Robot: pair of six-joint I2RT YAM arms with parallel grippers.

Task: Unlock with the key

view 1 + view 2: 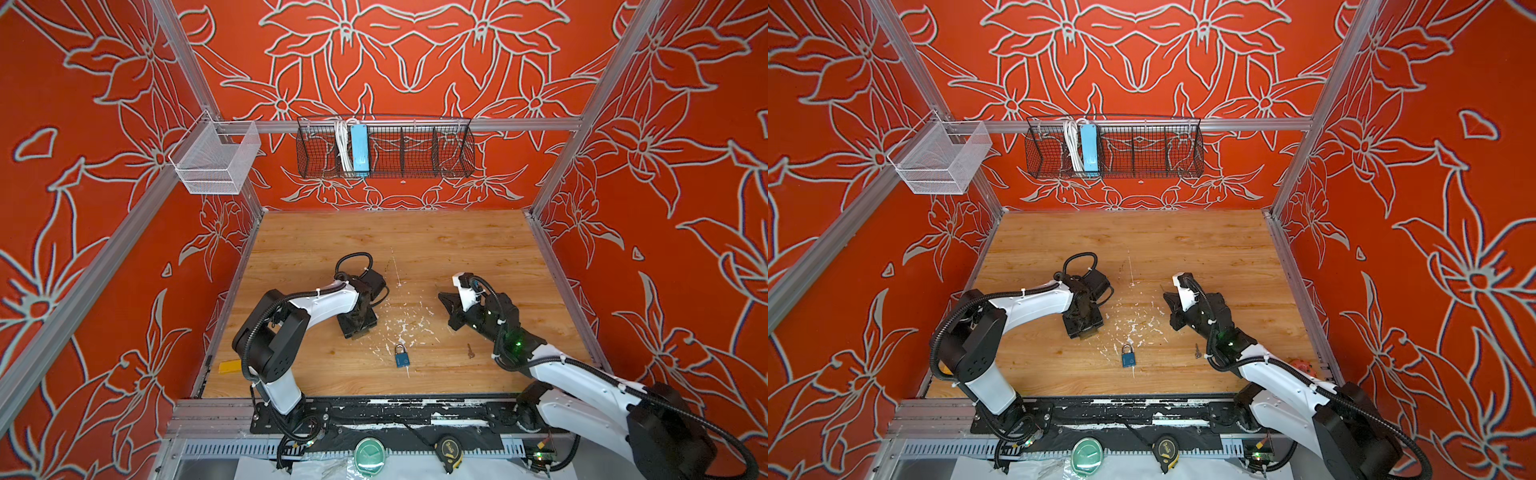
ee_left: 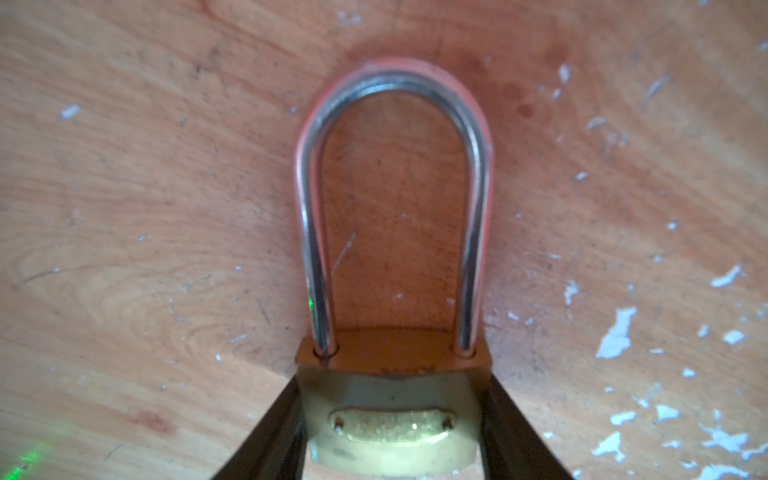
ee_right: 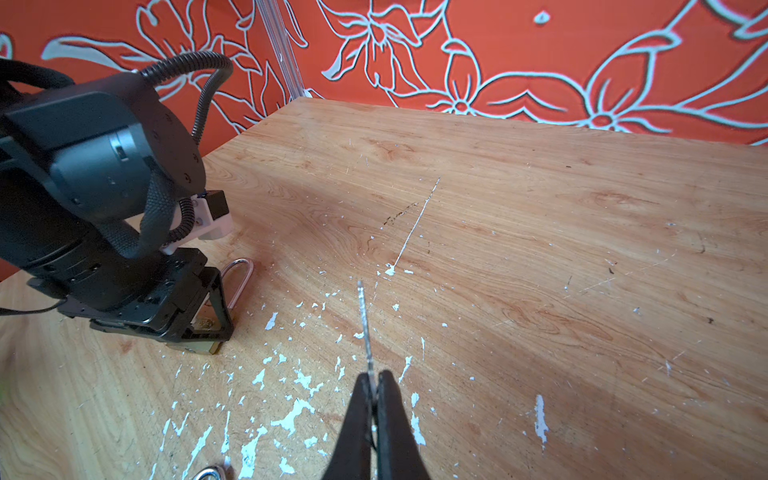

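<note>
While the left gripper (image 1: pixel 358 328) clamps the brass padlock (image 2: pixel 390 399) against the wooden table (image 1: pixel 415 249), the step in hand, as I judge it, is bringing the key (image 3: pixel 365 320) across to that lock's keyhole. No view shows the keyhole; it probably sits on the end of the body opposite the shackle, which faces away from the right arm. To do this well, the left arm should raise or turn the body so that end is exposed. The right arm should then line the blade up with the slot before pushing. The push should go straight in, and the turn should wait until the blade is fully seated. The blade is thin and pinched only at its head, so any sideways load could swivel it between the pads.

The left gripper's fingers stand partly apart, one pressed to each flank of the brass body, gripping it. Both legs of the shackle sit in the body, so it looks locked. The right gripper (image 3: pixel 376 382) is closed tight on the key's head. The blade juts forward above the table, well apart from the brass padlock.

Nearer the front edge, a blue padlock (image 1: pixel 402 356) and a second key (image 1: pixel 470 351) lie untouched.
</note>
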